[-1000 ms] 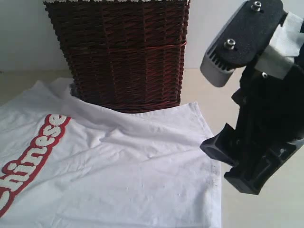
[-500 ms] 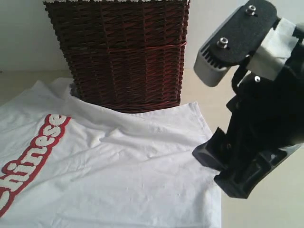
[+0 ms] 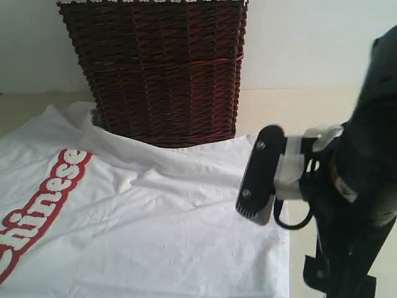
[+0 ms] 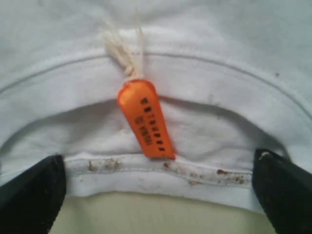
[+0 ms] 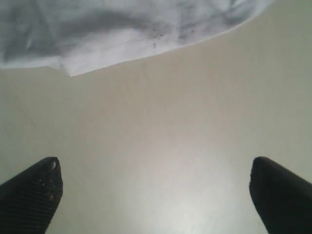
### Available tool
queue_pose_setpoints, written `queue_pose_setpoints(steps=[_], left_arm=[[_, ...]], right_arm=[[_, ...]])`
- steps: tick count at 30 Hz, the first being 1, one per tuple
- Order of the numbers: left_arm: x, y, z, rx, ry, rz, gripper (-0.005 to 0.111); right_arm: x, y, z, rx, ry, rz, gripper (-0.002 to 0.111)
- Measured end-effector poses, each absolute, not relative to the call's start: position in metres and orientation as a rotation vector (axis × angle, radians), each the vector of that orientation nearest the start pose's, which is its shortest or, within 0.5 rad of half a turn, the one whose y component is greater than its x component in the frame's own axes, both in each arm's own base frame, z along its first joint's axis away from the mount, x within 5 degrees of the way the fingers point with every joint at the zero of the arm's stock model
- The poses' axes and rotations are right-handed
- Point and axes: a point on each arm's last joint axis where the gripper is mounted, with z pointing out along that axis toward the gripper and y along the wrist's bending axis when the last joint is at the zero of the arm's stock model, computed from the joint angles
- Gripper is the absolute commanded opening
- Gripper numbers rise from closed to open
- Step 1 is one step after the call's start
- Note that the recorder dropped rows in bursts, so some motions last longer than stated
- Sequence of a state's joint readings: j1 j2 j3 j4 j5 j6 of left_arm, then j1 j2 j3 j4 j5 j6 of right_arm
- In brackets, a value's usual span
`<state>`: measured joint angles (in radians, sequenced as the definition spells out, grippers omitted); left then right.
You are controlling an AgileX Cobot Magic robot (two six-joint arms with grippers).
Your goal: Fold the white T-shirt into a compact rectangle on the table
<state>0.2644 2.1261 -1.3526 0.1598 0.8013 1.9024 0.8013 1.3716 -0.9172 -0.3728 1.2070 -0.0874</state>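
The white T-shirt (image 3: 155,230) lies spread on the table (image 3: 279,112), its red lettering (image 3: 43,205) at the left. In the left wrist view its ribbed collar (image 4: 161,178) and orange neck tag (image 4: 146,119) fill the frame. My left gripper (image 4: 158,195) is open, with one finger (image 4: 34,190) on each side of the collar's edge. My right arm (image 3: 347,205) hangs well above the table beside the shirt's right hem. My right gripper (image 5: 156,192) is open over bare table (image 5: 156,122), its fingers (image 5: 31,195) wide apart, with the shirt's edge (image 5: 122,29) just ahead.
A dark brown wicker basket (image 3: 164,68) stands at the back, against the shirt's far edge. Bare table runs to the right of the basket and shirt. The right arm's wrist camera housing (image 3: 262,177) overhangs the shirt's right edge.
The right arm has swung down and turned partway, dropping from high at the right to lower over the table by the shirt's right hem. The shirt has not moved.
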Motion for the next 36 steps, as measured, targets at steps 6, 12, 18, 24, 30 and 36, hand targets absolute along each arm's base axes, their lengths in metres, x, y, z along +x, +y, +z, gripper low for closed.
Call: queue_pose_setpoints(steps=[6, 12, 18, 24, 30, 36], left_arm=[[0.381, 0.114, 0.111, -2.350, -1.973, -0.198, 0.104], [0.381, 0.114, 0.111, -2.350, -1.973, -0.198, 0.104], [0.381, 0.114, 0.111, -2.350, -1.973, -0.198, 0.104], [0.381, 0.114, 0.111, -2.350, -1.973, -0.198, 0.104], [0.381, 0.114, 0.111, -2.350, -1.973, -0.198, 0.104], [0.381, 0.114, 0.111, -2.350, -1.973, -0.198, 0.104]], right_arm=[[0.201, 0.153, 0.236, -1.601, 2.531, -0.256, 0.105], [0.236, 0.141, 0.232, -1.508, 2.609, -0.159, 0.105], [0.248, 0.149, 0.204, -1.618, 2.620, -0.138, 0.105], [0.261, 0.156, 0.174, -1.745, 2.556, -0.146, 0.105], [0.279, 0.149, 0.153, -1.765, 2.566, -0.208, 0.105], [0.298, 0.131, 0.146, -1.717, 2.536, -0.229, 0.105]])
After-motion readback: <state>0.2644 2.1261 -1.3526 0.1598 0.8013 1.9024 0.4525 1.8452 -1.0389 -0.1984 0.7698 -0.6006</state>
